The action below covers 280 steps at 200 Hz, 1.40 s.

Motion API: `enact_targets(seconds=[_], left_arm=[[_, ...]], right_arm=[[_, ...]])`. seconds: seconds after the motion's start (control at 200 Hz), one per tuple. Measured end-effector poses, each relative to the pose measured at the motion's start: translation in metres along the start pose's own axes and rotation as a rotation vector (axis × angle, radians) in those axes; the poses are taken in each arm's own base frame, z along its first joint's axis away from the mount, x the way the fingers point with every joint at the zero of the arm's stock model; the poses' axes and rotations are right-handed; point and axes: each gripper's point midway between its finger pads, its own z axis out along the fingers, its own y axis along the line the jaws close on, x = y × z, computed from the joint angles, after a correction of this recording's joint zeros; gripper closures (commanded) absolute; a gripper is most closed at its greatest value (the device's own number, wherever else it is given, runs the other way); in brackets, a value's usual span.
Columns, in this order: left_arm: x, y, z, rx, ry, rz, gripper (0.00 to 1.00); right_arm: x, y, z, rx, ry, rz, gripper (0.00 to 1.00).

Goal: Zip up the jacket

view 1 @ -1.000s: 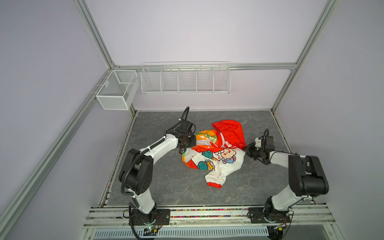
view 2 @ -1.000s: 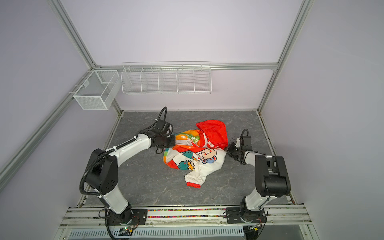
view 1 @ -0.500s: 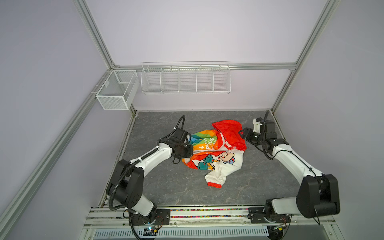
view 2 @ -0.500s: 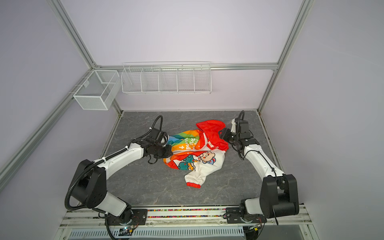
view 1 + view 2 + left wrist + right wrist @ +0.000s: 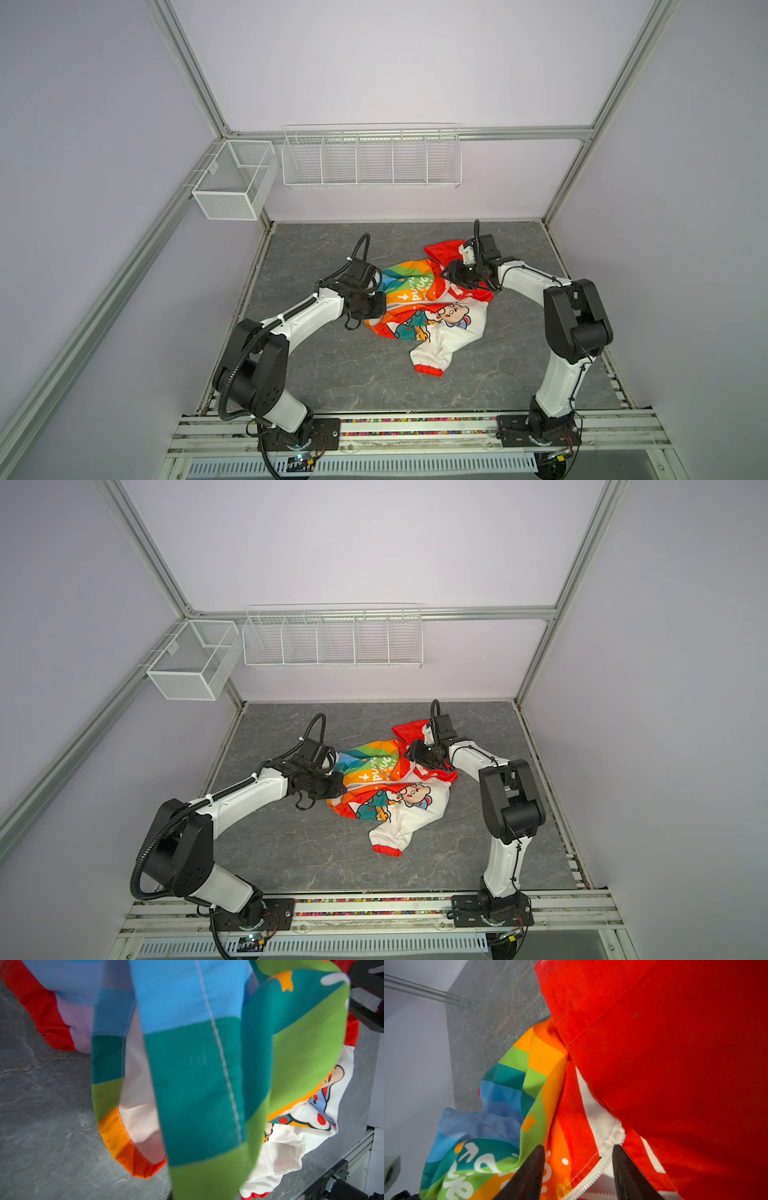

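Right hand (image 5: 577, 1148) wide over jacket (image 5: 675, 1064) zipper (image 5: 593, 1178), wall baskets (image 5: 371, 183) beyond.

A small rainbow-striped thin-fabric jacket (image 5: 409, 286) lies crumpled near the middle of the grey marbled tabletop (image 5: 332, 374), slightly right of centre. Its red hood (image 5: 440, 251) is at the far end, and a white sleeve with red cuff (image 5: 432, 357) trails towards the front. The black left gripper (image 5: 381, 306) is at the jacket's left edge. The black right gripper (image 5: 448, 275) is over the collar just in front of the hood, the white zipper (image 5: 600, 1167) between its fingers. A long white wire basket (image 5: 372, 160) hangs on the back wall behind the table, with a white mesh box (image 5: 232, 183) to its left on the side rail.
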Motion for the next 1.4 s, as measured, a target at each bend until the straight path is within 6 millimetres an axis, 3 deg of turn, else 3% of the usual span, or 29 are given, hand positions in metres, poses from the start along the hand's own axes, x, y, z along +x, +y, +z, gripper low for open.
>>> enact_targets(seconds=[0.38, 0.57, 0.935, 1.07, 1.255, 1.4], left_arm=[[0.001, -0.002, 0.000, 0.010, 0.004, -0.004, 1.00], [0.001, -0.002, 0.000, 0.012, 0.004, -0.003, 1.00], [0.000, -0.003, 0.000, 0.015, 0.003, -0.003, 1.00], [0.000, -0.003, 0.000, 0.015, 0.003, -0.003, 1.00], [0.000, -0.003, 0.000, 0.015, 0.004, -0.002, 1.00], [0.000, -0.003, 0.000, 0.015, 0.004, -0.002, 1.00]], right_arm=[[-0.002, -0.014, 0.025, 0.030, 0.034, 0.020, 0.42], [-0.001, -0.018, 0.027, 0.042, 0.035, 0.023, 0.42], [-0.007, -0.012, 0.026, -0.003, 0.024, 0.051, 0.75], [-0.010, -0.009, 0.017, -0.024, 0.016, 0.067, 0.82], [-0.026, -0.001, -0.010, -0.064, -0.033, 0.071, 0.93], [-0.037, -0.005, -0.029, -0.055, -0.055, 0.079, 0.93]])
